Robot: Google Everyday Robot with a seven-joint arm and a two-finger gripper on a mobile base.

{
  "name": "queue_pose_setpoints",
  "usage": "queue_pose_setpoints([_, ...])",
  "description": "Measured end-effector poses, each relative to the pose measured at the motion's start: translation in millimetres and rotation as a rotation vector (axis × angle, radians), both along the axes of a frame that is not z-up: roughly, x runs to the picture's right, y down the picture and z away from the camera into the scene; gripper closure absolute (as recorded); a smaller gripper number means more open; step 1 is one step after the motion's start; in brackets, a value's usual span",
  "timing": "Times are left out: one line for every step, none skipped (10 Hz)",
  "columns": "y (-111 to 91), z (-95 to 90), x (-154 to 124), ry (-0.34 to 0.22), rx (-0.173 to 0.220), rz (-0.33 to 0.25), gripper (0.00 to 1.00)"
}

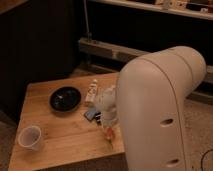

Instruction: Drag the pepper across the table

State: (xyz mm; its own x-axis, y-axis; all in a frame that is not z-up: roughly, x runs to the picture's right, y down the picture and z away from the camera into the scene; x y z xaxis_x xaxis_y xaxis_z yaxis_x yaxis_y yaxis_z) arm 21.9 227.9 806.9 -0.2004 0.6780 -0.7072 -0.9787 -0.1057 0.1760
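Wide bare planks across the front-left of the table (60, 140), broken only by the clear plastic cup (29, 137) near the front-left corner. Black plate (65, 98) blocks the back-centre; open lane between plate and cup. Right side crowded — gripper (108, 128), partly open, down at the front-right edge over the pepper (109, 133), small white bottle (93, 92) and a dark object (90, 114) just behind. Bulky white arm (160, 110) closes off the right approach.
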Motion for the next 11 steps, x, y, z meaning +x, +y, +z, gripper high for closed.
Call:
queue_pose_setpoints([0.8, 0.1, 3.8, 0.008, -0.001, 0.004, 0.66])
queue_pose_setpoints([1.5, -0.1, 6.9, 0.015, -0.001, 0.008, 0.66])
queue_pose_setpoints([1.9, -1.0, 11.5, 0.023, -0.001, 0.013, 0.66])
queue_pose_setpoints([2.1, -2.4, 17.2, 0.033, 0.001, 0.020, 0.66])
queue_pose_setpoints([1.8, -3.7, 20.8, 0.039, 0.004, 0.025, 0.66])
queue_pose_setpoints([1.2, -4.9, 25.5, 0.046, 0.007, 0.034, 0.66])
queue_pose_setpoints([0.9, -5.6, 29.3, 0.053, 0.010, 0.046, 0.66])
queue_pose_setpoints([1.3, -6.4, 34.4, 0.057, 0.011, 0.057, 0.66])
queue_pose_setpoints([1.9, -6.7, 38.5, 0.061, 0.011, 0.066, 0.66])
queue_pose_setpoints([1.7, -6.6, 40.2, 0.061, 0.013, 0.073, 0.66])
queue_pose_setpoints([2.7, -7.0, 45.0, 0.067, 0.012, 0.082, 0.66])
